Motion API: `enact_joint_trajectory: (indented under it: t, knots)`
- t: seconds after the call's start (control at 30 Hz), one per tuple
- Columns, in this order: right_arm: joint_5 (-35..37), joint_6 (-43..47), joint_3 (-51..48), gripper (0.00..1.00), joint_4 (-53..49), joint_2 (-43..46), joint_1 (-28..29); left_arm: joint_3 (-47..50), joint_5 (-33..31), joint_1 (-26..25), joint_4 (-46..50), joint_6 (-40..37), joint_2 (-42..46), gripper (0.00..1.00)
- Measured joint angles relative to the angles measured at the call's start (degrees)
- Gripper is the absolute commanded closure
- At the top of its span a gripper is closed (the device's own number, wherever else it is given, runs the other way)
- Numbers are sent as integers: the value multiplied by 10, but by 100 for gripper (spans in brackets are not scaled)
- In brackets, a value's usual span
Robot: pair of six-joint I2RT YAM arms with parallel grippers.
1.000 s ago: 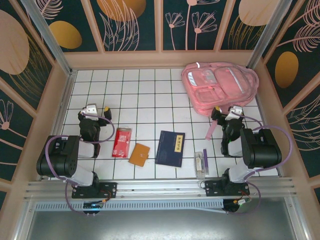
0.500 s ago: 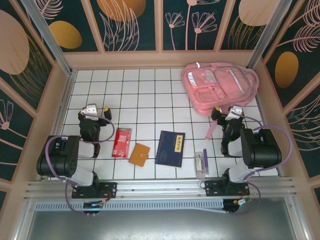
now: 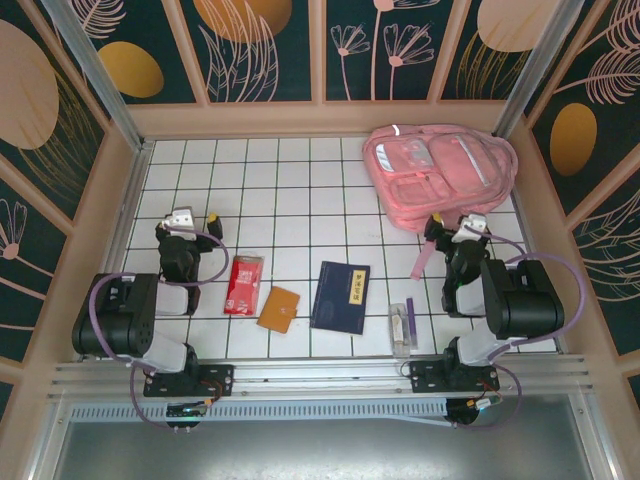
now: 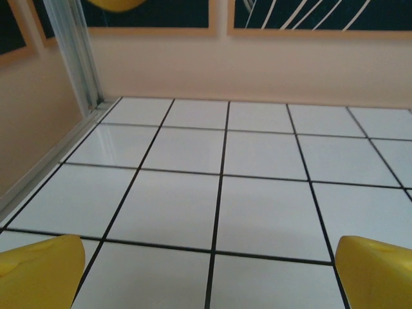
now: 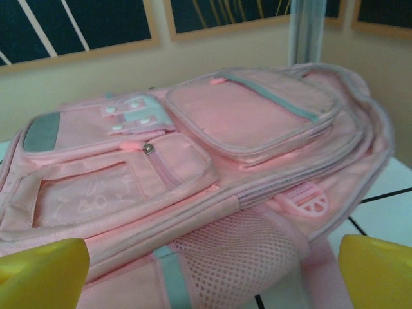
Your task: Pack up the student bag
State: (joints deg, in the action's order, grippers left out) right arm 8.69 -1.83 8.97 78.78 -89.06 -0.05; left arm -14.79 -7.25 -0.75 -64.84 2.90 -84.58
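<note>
right fingers [image 3: 455, 228] spread, empty, bag [image 3: 440, 180] just ahead | left fingers [image 3: 195, 218] spread, empty, over bare table [image 3: 300, 180] | risk: zips look shut, soft fabric; a shallow pinch likely drags the bag instead of opening it
</note>
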Motion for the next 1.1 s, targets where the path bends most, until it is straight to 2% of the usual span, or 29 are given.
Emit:
enact_joint_trajectory:
  t: [0.1,0.2,0.33,0.47,0.6,0.67,0.8,0.93,1.1]
  knots:
    - [26,19,-49,1,62,2,38,-48,-26,0,106,22,66,1]
    - [39,36,-63,1,50,39,64,-98,-33,0,193,55,138,1]
    - [31,40,31,1,-126,166,63,-158,-25,0,306,110,204,1]
    - [29,0,232,1,-363,194,63,-213,-36,0,438,141,228,1]
    - [13,-24,377,5,-565,169,64,-247,-62,1,547,142,226,1]
    - [-13,-25,406,7,-642,154,68,-255,-44,1,582,142,222,1]
    - [-84,-19,435,19,-781,102,80,-269,-2,1,658,151,190,1]
    - [-123,-17,460,23,-859,34,82,-268,31,1,714,174,170,1]
    - [-146,-14,494,25,-901,-38,88,-237,79,1,726,207,191,1]
